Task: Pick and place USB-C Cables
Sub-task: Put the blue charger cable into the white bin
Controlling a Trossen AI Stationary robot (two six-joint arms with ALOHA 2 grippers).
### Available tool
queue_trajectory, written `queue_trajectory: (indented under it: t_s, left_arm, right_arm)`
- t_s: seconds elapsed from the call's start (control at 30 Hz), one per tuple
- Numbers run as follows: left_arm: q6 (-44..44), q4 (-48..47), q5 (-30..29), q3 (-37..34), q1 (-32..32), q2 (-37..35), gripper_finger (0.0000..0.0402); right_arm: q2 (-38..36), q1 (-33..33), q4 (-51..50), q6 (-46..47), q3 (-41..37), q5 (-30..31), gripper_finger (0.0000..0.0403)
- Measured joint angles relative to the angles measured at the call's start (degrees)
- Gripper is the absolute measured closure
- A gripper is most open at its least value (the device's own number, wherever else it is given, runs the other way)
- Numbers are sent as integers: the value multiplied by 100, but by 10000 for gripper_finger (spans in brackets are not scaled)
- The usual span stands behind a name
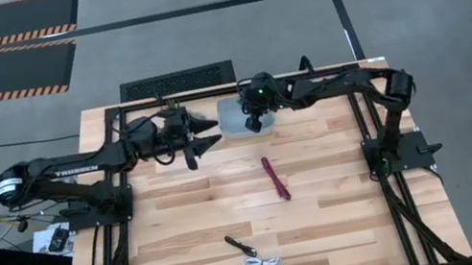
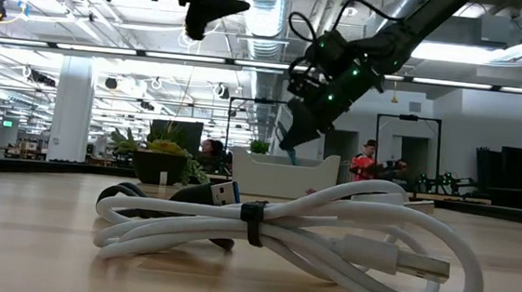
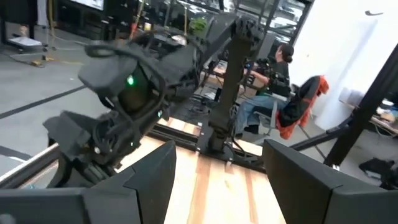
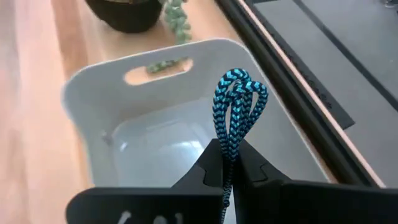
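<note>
One teal braided looped cable (image 4: 237,106) is pinched in the right gripper (image 4: 227,163) above the white plastic bin (image 4: 112,93). Maroon (image 1: 275,178), black (image 1: 239,246) and white (image 1: 263,263) cables lie on the wooden table (image 1: 346,201). The left gripper (image 1: 205,131) hovers spread, empty.

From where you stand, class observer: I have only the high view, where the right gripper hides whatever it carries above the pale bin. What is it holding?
Observer: The right gripper is shut on the teal braided cable, folded into loops above its fingers.
Operator: Is the bin under it empty?
Observer: In the right wrist view the white plastic bin shows a bare floor; no cable lies inside yet.
Operator: And the white cable near the front edge, is it loose?
Observer: In the low view the white coiled cable is bundled with a dark tie around its middle.
</note>
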Motion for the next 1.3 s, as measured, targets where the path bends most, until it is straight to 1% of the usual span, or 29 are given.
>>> queue_trajectory:
  t_s: [0.17,0.3,0.47,0.67,0.77,0.9,1.0,1.13,1.3]
  left_arm:
    - [43,-209,-153,0,-2,-230,174]
    - [87,-276,-187,0,0,-233,174]
    - [90,-320,-296,0,-1,-213,174]
    - [90,-400,-329,0,0,-213,174]
    - [92,-400,-404,0,-2,-213,174]
    - [137,-398,-467,0,0,-213,174]
    - [153,-407,-476,0,0,-212,174]
    - [157,-404,-475,0,-2,-211,174]
    - [157,-415,-473,0,-1,-211,174]
  right_arm:
    - [69,-58,-461,-188,1,264,390]
    - [69,-66,-725,-215,1,265,388]
    - [69,-63,-752,-222,1,226,389]
    - [69,-24,-777,-206,1,203,366]
    - [71,-26,-830,-204,1,117,370]
    - [301,49,-996,-202,133,107,379]
    - [628,96,-1294,-203,523,86,373]
    - [1172,136,-2248,-246,1242,114,355]
    - [1668,136,-2719,-226,1938,136,349]
